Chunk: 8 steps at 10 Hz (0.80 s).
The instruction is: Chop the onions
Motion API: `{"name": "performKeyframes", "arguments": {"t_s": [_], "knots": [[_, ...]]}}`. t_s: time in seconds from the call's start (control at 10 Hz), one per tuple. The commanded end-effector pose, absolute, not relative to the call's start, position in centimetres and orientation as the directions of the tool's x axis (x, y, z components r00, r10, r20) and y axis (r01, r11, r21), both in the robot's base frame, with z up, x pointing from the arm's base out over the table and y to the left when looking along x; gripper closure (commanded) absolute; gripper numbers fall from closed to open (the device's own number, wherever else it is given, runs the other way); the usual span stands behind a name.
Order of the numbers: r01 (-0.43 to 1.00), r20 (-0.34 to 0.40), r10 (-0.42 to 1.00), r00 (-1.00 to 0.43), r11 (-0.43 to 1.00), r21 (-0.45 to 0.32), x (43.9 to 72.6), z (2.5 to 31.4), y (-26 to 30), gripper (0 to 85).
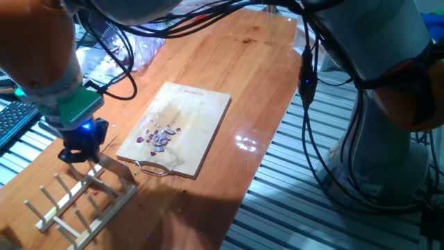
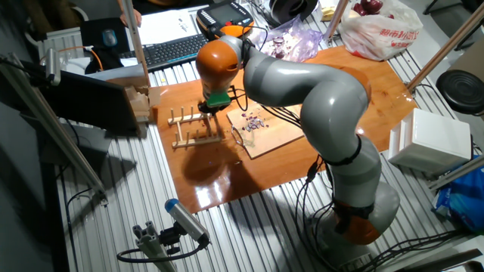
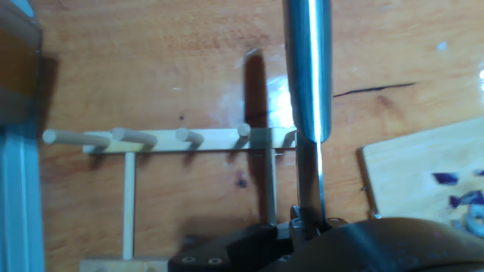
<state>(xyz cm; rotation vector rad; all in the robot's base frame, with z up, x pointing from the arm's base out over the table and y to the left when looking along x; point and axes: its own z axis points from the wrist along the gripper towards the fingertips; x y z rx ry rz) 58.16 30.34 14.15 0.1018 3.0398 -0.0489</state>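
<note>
Onions (image 1: 161, 136) lie diced in a small purple-white cluster on the cutting board (image 1: 201, 128), mid-table (image 1: 263, 83). Tool (image 1: 78, 154) sits over the wooden peg rack (image 1: 83, 201), well apart from the board. In the hand view it grips a knife (image 3: 308, 68), blade pointing down between the pegs. Chopping looks done; step in hand reads as racking the knife. Next move calls for lowering the blade into the slot, then letting go.

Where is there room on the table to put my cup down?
Bare tabletop lies past the cutting board's far edge, and a strip runs along the table's edge beside it. It's crowded where the gripper hangs over the wooden rack, and diced onions dot the board.
</note>
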Motion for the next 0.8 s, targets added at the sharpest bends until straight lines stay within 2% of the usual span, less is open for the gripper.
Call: {"name": "performKeyframes", "arguments": {"t_s": [0.0, 0.4, 0.6, 0.7], "knots": [[0.061, -0.102, 0.056, -0.993, 0.997, -0.038, 58.3, 14.3, 29.8, 85.0], [0.03, -0.093, 0.027, -0.995, 0.999, -0.029, 58.0, 14.1, 27.6, 85.0], [0.054, -0.089, 0.053, -0.995, 0.998, -0.018, 57.9, 14.1, 28.7, 85.0], [0.061, -0.089, 0.056, -0.994, 0.997, -0.045, 57.8, 14.0, 29.7, 85.0]]}}
